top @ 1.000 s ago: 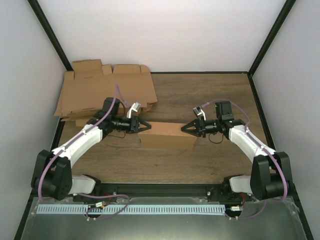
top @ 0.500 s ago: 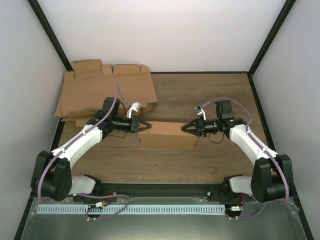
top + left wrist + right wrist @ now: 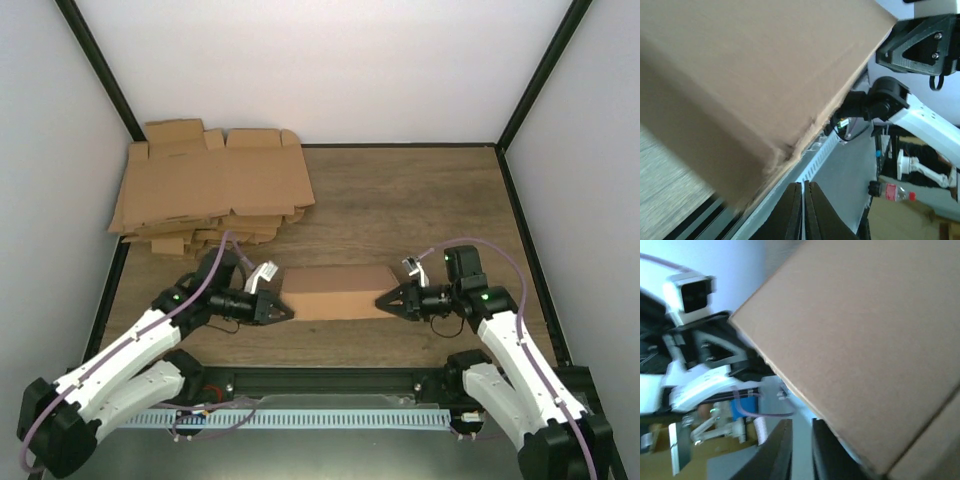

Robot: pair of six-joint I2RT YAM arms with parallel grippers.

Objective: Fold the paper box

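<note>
I've got the paper box [image 3: 335,292], already a closed block, well forward and right of the pile of blanks [image 3: 215,190], braced at its ends by the left gripper [image 3: 288,313] and right gripper [image 3: 380,300], both with jaws drawn together (blunt pushers, I judge) so it can't spring open.
</note>
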